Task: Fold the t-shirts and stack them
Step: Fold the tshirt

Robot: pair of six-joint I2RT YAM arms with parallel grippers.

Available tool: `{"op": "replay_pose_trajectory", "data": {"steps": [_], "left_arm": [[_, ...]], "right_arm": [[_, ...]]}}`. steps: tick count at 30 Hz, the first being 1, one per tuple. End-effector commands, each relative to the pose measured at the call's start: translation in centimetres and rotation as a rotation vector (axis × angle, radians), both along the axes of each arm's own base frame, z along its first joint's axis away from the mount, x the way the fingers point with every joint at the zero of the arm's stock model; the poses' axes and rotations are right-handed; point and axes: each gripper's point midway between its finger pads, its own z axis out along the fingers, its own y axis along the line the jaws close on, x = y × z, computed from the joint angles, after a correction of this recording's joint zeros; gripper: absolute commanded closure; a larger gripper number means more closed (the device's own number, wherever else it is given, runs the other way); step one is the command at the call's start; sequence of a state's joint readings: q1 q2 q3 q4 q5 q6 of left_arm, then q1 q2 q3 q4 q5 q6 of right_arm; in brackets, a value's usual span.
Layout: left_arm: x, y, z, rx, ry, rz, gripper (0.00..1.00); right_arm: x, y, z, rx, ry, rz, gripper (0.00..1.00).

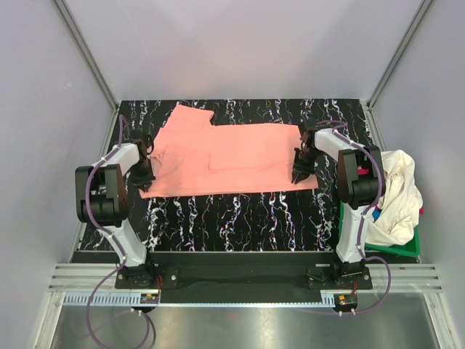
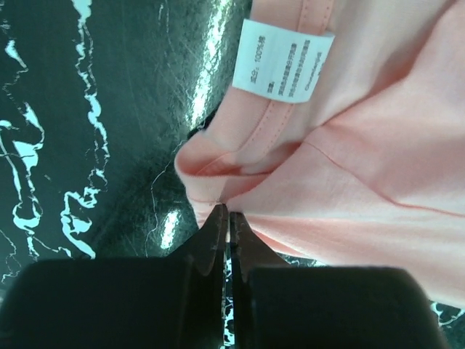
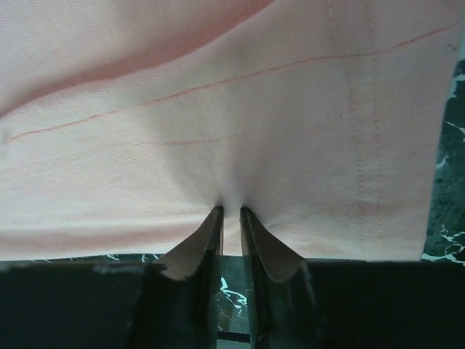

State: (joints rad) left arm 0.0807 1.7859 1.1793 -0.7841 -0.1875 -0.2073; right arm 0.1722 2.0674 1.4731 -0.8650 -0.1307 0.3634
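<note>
Looking down from above, the two arms rise closest to us. The left claw [image 1: 145, 174] and the right claw [image 1: 299, 173] are both down on one pink shirt [image 1: 225, 160]. The shirt lies spread sideways across the middle of the dark marbled table [image 1: 218, 218], neck end at the left of the frame and hem at the right. At the right edge stands one green basket [image 1: 398, 251] with one white shirt [image 1: 396, 193] heaped in it. Slivers of blue and magenta show beside that shirt, too small for us to count.

In the left wrist view, the left claw [image 2: 225, 214] fills the bottom of the frame. Its fingers are pressed together on the shirt's edge just below the collar, and we judge a thin bit of cloth is pinched between them. The pink shirt [image 2: 363, 160] runs off to the right, and one white label [image 2: 283, 62] sits at top centre. The bare table [image 2: 87, 109] takes up the left.

In the right wrist view, the right claw [image 3: 230, 211] pinches the pink shirt [image 3: 218, 109] at its near edge, where the cloth puckers between the tips. A strip of table [image 3: 447, 182] shows at the far right.

We take this as a small tug to straighten the half-folded shirt. To do it well, we should keep both ends low and at the same height. We should keep the edge taut between the claws, draw it gently straight and lay it down square. The left hold is slight, so we check it first.
</note>
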Motion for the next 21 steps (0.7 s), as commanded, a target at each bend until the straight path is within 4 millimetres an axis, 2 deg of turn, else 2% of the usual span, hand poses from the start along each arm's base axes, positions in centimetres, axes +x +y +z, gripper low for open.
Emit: {"op": "replay_pose_trajectory", "data": {"steps": [1,4,7,10,12,14,18,21], "left_arm": [[0.2,0.4,0.3,0.017,0.008,0.007,0.81],[0.0,-0.1,1.0,-0.005,-0.025,0.019,0.63],[0.1,0.2,2.6,0.013,-0.05,0.038,0.57],[1.2,0.2,4.7,0.014,-0.116,0.062,0.57],[2.2,-0.7,6.1,-0.037,-0.168,0.059,0.58],[2.6,-1.5,6.6,-0.077,-0.185,0.065,0.6],[3.1,-4.7,6.9,-0.196,-0.202,0.04,0.62],[2.3,-6.4,5.7,-0.281,-0.167,0.069,0.64]], "right_arm": [[-2.7,-4.3,-2.9,-0.215,0.125,0.006,0.76],[-2.4,-4.1,-2.2,-0.203,0.116,0.005,0.77],[-1.9,-4.0,-1.4,-0.204,0.103,0.002,0.76],[-1.7,-3.8,-0.8,-0.196,0.094,0.002,0.76],[-1.2,-3.6,0.0,-0.182,0.077,-0.001,0.76],[-0.7,-3.4,0.6,-0.169,0.062,-0.003,0.76],[0.3,-3.1,2.6,-0.157,0.02,-0.006,0.74],[0.7,-3.3,3.2,-0.169,0.007,-0.002,0.69]]}}
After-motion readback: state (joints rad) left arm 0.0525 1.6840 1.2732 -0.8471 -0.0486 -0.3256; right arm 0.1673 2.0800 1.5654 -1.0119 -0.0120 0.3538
